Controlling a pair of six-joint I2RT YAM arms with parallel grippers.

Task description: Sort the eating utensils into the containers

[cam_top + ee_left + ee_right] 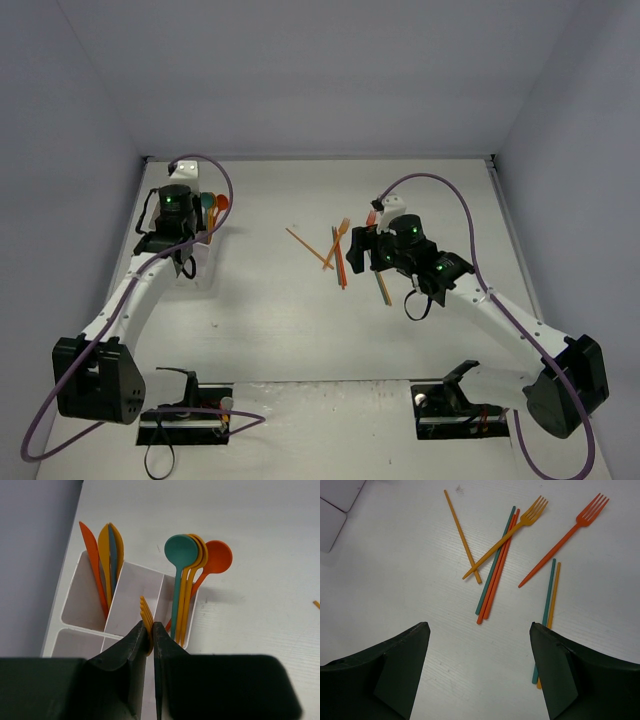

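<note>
1. Left wrist view: my left gripper is clenched on a yellow fork, tines up, over the white box, between its knives and spoons.
2. My right gripper hangs spread wide above loose forks and sticks on the table.

The left wall stands close beside the white box, so that side is tight. Upright knives and spoons flank the box's middle compartment; the left gripper, pinching a yellow fork, fills that gap. Bare table lies wide to the right, between box and the crossed sticks and forks at centre.
</note>
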